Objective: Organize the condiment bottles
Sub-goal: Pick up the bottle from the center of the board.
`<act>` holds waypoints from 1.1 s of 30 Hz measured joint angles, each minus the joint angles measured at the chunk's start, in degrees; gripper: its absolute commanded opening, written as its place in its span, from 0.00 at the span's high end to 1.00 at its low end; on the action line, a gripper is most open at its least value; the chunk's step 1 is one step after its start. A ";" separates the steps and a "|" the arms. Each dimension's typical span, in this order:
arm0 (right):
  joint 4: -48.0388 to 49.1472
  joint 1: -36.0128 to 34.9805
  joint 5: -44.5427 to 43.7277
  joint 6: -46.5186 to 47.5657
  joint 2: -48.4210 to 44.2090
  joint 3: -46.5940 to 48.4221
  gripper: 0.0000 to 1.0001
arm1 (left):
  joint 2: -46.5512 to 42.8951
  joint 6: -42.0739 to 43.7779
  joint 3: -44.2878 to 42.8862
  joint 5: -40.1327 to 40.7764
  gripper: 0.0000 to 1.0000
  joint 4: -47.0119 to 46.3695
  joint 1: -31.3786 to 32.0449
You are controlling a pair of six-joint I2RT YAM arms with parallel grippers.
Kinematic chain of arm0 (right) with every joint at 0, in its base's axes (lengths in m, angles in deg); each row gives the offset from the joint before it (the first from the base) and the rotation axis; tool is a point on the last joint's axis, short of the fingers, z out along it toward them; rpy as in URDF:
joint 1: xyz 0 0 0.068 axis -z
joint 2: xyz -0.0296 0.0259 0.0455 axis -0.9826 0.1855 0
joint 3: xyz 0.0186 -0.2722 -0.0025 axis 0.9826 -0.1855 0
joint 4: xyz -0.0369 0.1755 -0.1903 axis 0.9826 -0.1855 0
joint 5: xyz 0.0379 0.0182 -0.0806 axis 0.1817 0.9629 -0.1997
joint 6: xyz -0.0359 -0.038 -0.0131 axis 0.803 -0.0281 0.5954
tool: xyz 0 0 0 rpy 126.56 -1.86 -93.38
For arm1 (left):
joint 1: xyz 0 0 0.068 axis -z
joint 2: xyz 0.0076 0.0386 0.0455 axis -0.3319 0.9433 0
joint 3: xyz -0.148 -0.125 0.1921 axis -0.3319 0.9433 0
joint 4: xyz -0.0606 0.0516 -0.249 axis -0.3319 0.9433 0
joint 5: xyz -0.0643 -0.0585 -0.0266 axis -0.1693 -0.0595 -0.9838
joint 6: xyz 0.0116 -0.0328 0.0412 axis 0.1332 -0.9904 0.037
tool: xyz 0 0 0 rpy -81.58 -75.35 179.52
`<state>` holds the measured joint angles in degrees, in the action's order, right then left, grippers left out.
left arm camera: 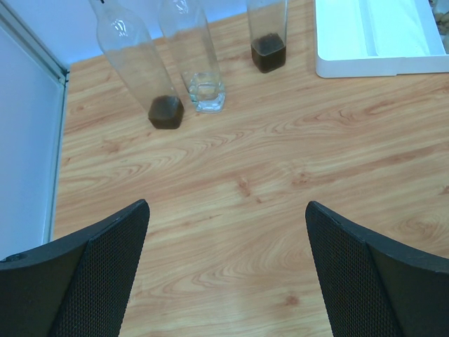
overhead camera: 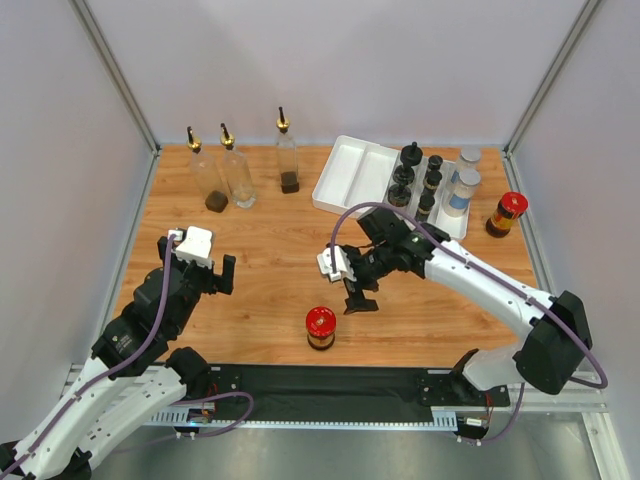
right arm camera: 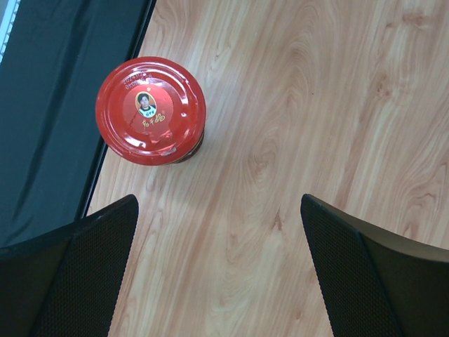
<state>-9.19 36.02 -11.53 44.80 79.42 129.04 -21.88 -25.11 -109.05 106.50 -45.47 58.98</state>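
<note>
While both arms hang above bare wood, nothing is gripped: the left claw stands with its jaws wide apart, and so does the right claw.

Taking the tray as the mark, the black-capped jars and the shakers crowd its right half. Its left compartments look bare. Three tall bottles stand in a loose row to the left of the tray, two close together and the third nearer it. One red jar sits just off the tray's right end. Another red jar stands well in front of the tray, close to the table's near edge and the black strip there.

The front jar looks to me like the next pick, since the right claw is near it. In the wrist view the jar sits off toward one finger, not between the two. A straight drop from here could land that finger on the lid or shove the jar sideways. With the edge so near, a shove that way might tip it onto the strip.

The lid looks glossy and broad, so a pinch on the lid alone may slip.

At the tray, the packed right half leaves little room. A jar lowered carelessly could topple the small black-capped ones.

The tall bottles look narrow and top-heavy. A wide left claw reaching for one of the close pair could clip its neighbour.
</note>
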 measured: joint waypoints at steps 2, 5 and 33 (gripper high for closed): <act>-0.07 -0.63 -0.09 0.02 1.09 0.50 0.00 | 0.00 -0.02 0.00 0.00 0.00 0.00 0.00; -1.22 -3.23 -0.52 0.28 2.34 0.52 0.00 | 0.00 -0.02 0.00 0.02 0.00 0.00 0.02; 2.12 -16.26 -8.04 -3.58 9.53 0.66 0.10 | -0.02 -0.02 0.00 0.17 0.00 0.00 0.00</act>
<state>-7.07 19.76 -19.57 41.22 88.95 129.69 -21.90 -25.13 -109.05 106.67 -45.47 58.98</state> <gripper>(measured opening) 0.928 0.997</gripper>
